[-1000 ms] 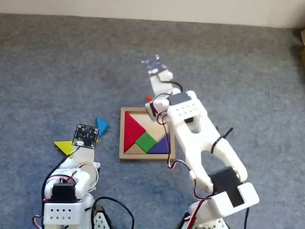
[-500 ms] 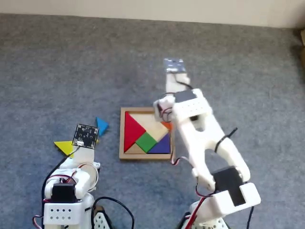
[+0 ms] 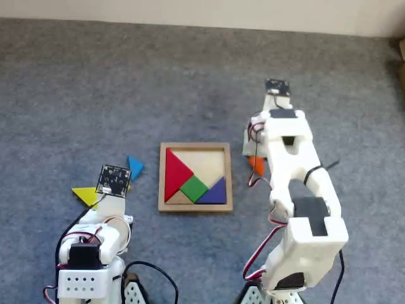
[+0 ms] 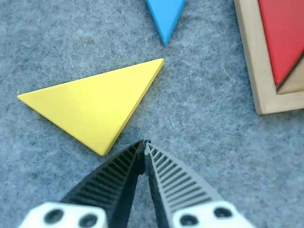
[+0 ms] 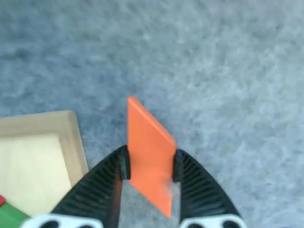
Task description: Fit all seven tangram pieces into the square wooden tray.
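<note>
1. Our right hand is partly open, its two fingers closed against the opposite edges of the flat orange piece, which sticks out past the fingertips
2. Our left hand is fully closed, fingertip against fingertip, with nothing between them; it hangs over the grey carpeted desk
3. From the high view we see the orange piece outside the square wooden tray, just beside the tray's right rim, under the right arm; we cannot tell whether it touches the desk
4. In the right wrist view the tray's corner lies to one side of the held piece, apart from it, with a sliver of the green square at the frame's edge
5. Inside the tray lie the red triangle, the green square and the purple triangle, packed against one another in the lower left half; the upper right part is bare wood
6. The yellow triangle lies flat on the desk just beyond the left hand's tips, not touching them
7. The blue triangle lies farther off, its point near the yellow one's corner, between that piece and the tray's left rim
</note>
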Action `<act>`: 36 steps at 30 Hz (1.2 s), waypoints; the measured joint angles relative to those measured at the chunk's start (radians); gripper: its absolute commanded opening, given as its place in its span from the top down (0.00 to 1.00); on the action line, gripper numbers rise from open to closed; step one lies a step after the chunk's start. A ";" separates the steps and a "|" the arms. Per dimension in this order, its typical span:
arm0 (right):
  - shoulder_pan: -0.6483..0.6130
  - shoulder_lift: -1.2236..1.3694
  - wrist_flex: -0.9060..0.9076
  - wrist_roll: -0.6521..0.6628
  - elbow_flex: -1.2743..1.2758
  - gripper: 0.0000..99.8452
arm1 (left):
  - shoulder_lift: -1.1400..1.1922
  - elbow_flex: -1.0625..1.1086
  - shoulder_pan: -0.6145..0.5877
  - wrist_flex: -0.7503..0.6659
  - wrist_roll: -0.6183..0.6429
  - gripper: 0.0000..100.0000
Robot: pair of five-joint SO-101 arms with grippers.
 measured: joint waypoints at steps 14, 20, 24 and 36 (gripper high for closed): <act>0.006 0.012 0.198 0.005 -0.123 0.84 | 0.000 0.000 0.000 0.000 0.000 0.99; 0.026 0.035 0.130 0.005 -0.124 0.84 | 0.000 0.000 0.000 0.000 0.000 0.99; 0.026 0.137 0.115 0.003 -0.126 0.84 | 0.000 0.000 0.000 0.000 0.000 0.99; -0.057 0.216 0.210 0.005 -0.215 0.84 | 0.000 0.000 0.000 0.000 0.000 0.99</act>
